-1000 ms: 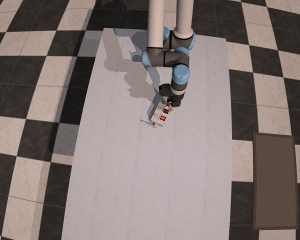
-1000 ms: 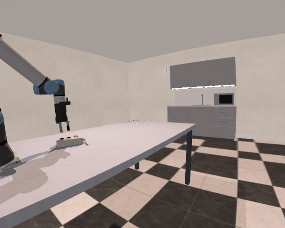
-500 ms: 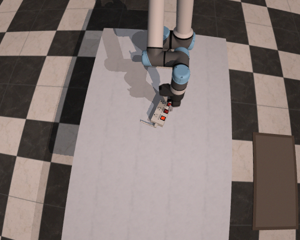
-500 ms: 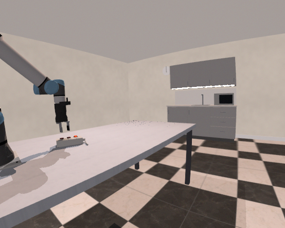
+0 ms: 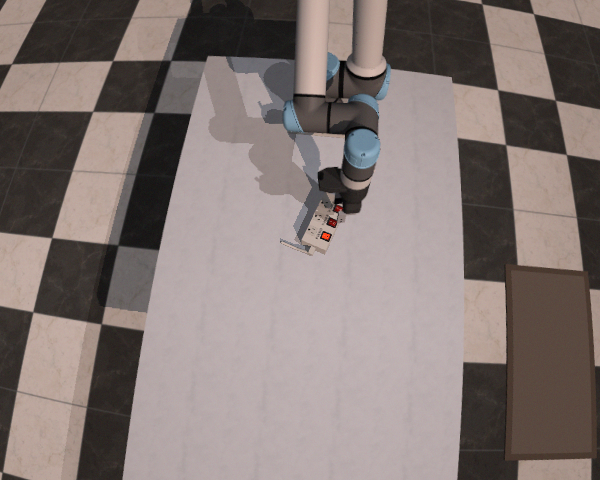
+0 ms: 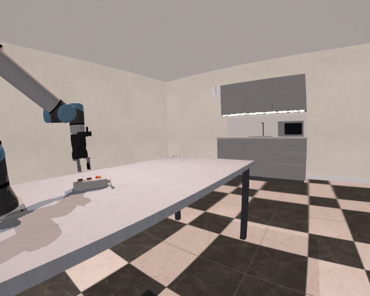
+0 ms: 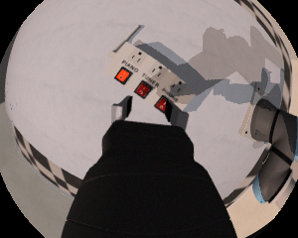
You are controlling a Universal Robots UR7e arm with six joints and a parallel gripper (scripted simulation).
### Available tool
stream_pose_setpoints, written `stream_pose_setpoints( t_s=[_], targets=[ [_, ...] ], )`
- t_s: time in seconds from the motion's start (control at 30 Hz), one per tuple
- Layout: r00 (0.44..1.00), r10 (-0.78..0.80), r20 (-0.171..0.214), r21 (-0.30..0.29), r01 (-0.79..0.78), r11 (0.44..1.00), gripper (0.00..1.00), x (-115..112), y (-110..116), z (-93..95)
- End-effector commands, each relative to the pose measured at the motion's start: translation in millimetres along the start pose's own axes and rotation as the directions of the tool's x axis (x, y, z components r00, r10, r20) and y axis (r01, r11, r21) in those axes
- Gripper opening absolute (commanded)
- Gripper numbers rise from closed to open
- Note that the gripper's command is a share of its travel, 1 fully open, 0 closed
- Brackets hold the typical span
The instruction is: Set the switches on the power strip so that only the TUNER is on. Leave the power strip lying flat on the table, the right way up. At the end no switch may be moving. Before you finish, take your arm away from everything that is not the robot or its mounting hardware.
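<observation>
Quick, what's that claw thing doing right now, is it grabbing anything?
Gripper: open wide, holding nothing; it hangs above the power strip without touching it.

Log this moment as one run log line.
end effector: open, empty, above strip | strip: flat on table | switches: three, end one brightest

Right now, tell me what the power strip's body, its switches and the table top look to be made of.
Power strip: matt off-white moulded plastic, judging by its boxy, dull casing. Switches: translucent red plastic, probably; one glows brighter orange-red than the other two. Table top: pale grey, smooth, faintly streaked, perhaps laminate or painted board; the look leaves it open.
</observation>
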State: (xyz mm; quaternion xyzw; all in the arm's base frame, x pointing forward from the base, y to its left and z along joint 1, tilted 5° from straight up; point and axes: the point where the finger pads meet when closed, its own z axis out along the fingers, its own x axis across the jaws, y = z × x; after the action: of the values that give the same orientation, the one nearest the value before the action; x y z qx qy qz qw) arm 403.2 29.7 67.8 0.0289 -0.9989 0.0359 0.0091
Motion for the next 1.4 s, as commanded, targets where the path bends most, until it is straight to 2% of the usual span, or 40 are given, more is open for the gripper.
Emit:
stream_pose_setpoints(
  t_s=[0.0, 0.17, 0.3, 1.37],
  targets=[
    [1.0, 0.023, 0.002, 0.002, -0.023, 1.0, 1.0, -3.2, -8.7, -10.0],
    [0.988, 0.152, -0.018, 0.006, -0.152, 0.988, 1.0, -3.0, -56.2, -63.1],
    [0.983, 0.184, -0.023, 0.007, -0.184, 0.983, 1.0, -0.6, -67.8, -77.2],
    [0.976, 0.218, -0.028, 0.006, -0.218, 0.976, 1.0, -0.6, -68.9, -77.3]
  ],
)
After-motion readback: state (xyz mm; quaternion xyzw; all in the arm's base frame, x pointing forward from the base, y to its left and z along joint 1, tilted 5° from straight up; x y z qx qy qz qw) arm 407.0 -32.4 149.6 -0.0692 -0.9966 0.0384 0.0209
